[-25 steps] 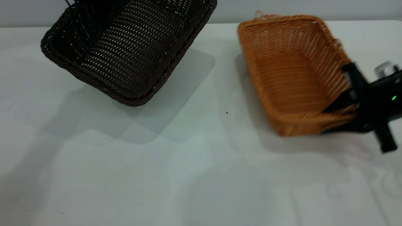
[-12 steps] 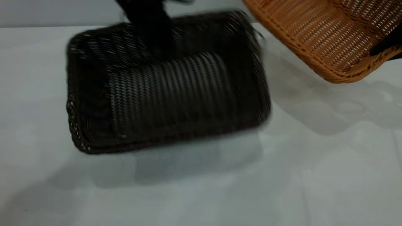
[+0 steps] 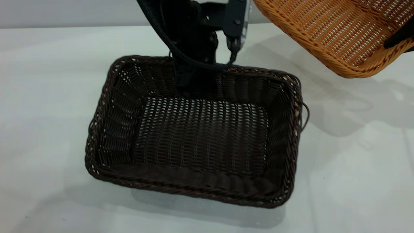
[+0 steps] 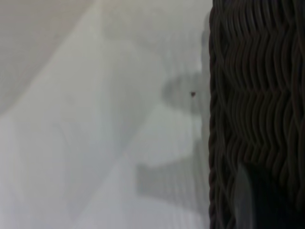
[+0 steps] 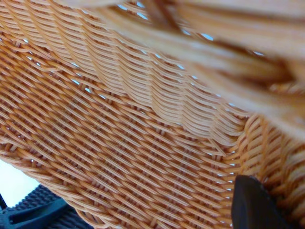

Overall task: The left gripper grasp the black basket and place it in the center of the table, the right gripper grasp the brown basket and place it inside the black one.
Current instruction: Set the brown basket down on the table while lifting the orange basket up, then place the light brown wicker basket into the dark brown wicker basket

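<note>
The black basket [image 3: 200, 136] is held tilted over the white table [image 3: 48, 81] near its middle, open side up. My left gripper [image 3: 190, 76] reaches down over the basket's far rim, with one finger inside the far wall, and is shut on that wall. In the left wrist view the dark weave [image 4: 257, 95] fills one side, with a blurred dark finger against it. The brown basket [image 3: 330, 29] hangs tilted in the air at the back right, clear of the black one. My right gripper [image 3: 401, 40] is shut on its rim. One black fingertip [image 5: 252, 205] lies against the orange weave [image 5: 119, 129].
The left arm's black links and cable [image 3: 207, 29] stand above the black basket's far side. Bare tabletop [image 4: 95, 119] lies to the left, front and right of the black basket. A loose loop [image 3: 305, 115] sticks out of its right rim.
The black basket came down from a raised tilt at the back left and is now held, still tilted, over the middle. The brown basket was lifted off the table to the upper right.
</note>
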Controlling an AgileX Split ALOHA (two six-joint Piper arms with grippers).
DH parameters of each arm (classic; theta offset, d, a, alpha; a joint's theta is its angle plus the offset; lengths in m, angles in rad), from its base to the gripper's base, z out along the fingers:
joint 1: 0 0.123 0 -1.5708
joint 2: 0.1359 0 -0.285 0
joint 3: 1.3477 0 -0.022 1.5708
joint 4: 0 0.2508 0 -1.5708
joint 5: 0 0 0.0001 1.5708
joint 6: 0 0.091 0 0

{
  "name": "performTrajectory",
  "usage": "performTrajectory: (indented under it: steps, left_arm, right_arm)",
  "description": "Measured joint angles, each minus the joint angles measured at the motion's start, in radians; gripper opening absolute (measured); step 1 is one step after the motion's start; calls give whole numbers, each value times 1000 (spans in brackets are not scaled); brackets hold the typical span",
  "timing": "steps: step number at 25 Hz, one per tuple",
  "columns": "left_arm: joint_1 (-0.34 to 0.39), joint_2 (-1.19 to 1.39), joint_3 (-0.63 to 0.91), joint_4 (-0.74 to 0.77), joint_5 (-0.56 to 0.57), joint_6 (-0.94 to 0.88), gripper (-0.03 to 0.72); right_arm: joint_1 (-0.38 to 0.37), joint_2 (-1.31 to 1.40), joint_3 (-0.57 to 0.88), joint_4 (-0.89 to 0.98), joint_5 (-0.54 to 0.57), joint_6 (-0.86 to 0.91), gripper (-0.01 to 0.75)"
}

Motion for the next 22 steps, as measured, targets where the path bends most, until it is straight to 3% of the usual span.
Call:
performTrajectory:
  steps: [2, 5, 10, 15, 19, 22]
  left_arm:
    - [-3, 3, 0, -4, 0, 0, 160]
    - [-3, 4, 0, -10, -7, -37, 321]
    - [-1, -21, 0, -10, -85, -231, 526]
    - [61, -149, 0, -6, -4, -506, 565]
    - [213, -261, 0, 3, 120, -675, 568]
    - [325, -310, 0, 5, 148, -720, 568]
  right_arm:
    - [0, 0, 0, 0, 4, 0, 76]
    - [0, 0, 0, -1, 11, 0, 76]
    - [0, 0, 0, -1, 21, 0, 76]
    - [0, -2, 0, -1, 51, 0, 76]
    - [11, -46, 0, -26, 85, 12, 76]
    - [62, -102, -2, -71, 119, 65, 76]
